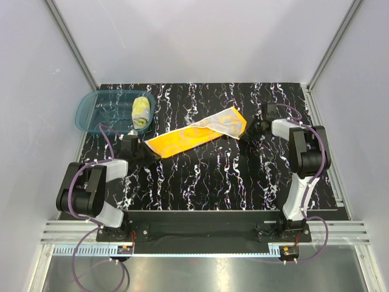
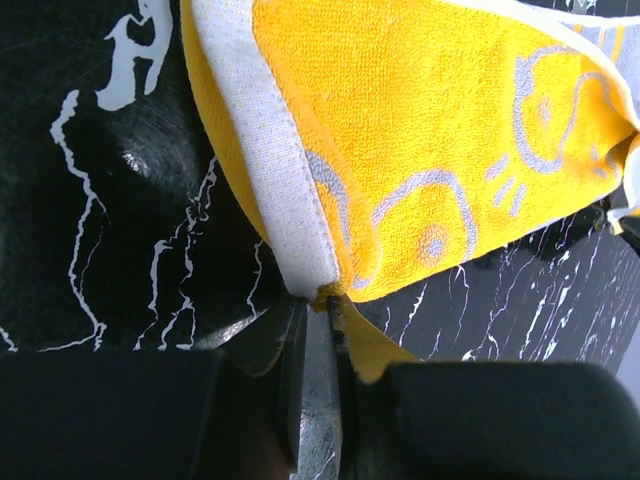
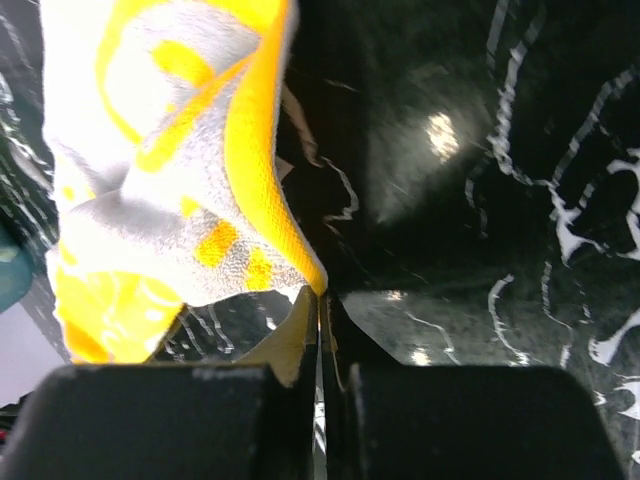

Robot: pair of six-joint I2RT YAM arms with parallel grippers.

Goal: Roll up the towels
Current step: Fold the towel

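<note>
Left claw (image 2: 318, 298) and right claw (image 3: 320, 298) each pinch an opposite end of the orange towel (image 1: 194, 134), likely stretching it flat for rolling.

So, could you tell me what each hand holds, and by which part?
Both hold the orange towel: the left hand pinches a corner at one end, the right hand a corner at the other.

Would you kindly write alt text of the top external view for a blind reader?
An orange towel is stretched diagonally across a black marbled table, its left corner pinched by the left gripper and its right corner by the right gripper. A rolled pale yellow towel sits in a teal basin at the far left.
</note>
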